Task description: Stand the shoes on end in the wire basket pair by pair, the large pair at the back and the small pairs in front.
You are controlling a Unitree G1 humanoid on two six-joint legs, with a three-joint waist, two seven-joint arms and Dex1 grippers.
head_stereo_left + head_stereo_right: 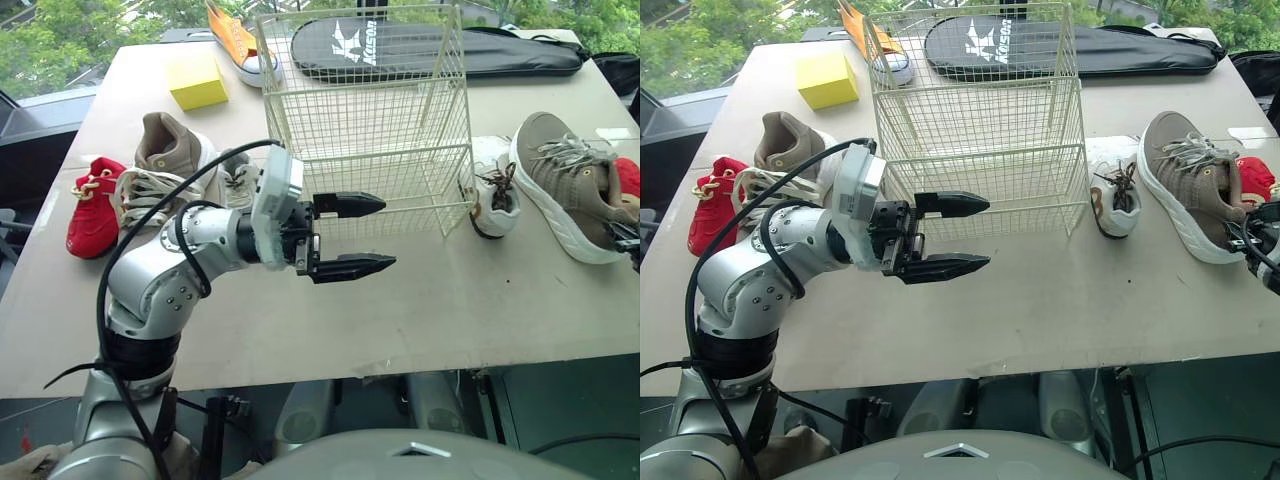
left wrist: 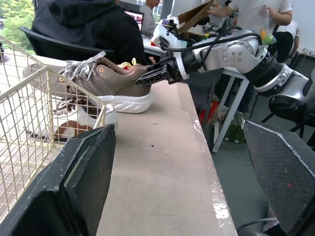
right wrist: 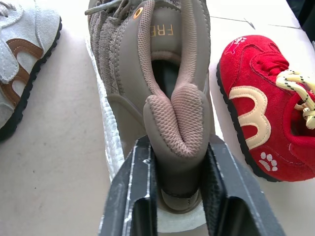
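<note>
The empty wire basket (image 1: 370, 120) stands upright mid-table. My left gripper (image 1: 350, 235) hovers open just in front of it, holding nothing. A large taupe shoe (image 1: 565, 185) stands on its sole at the right, and my right gripper (image 3: 178, 147) is shut on its padded heel. Beside it lie a small red shoe (image 3: 261, 113) and a small white-and-brown shoe (image 1: 495, 190). Left of the basket sit the other taupe shoe (image 1: 165, 165), a small red shoe (image 1: 95, 205) and a small grey shoe (image 1: 237, 175). An orange shoe (image 1: 240, 45) lies at the back.
A yellow block (image 1: 197, 82) sits at the back left and a black racket bag (image 1: 440, 50) lies behind the basket. The table's front edge (image 1: 380, 365) is near my left arm. People sit at desks beyond the table's right end (image 2: 93, 29).
</note>
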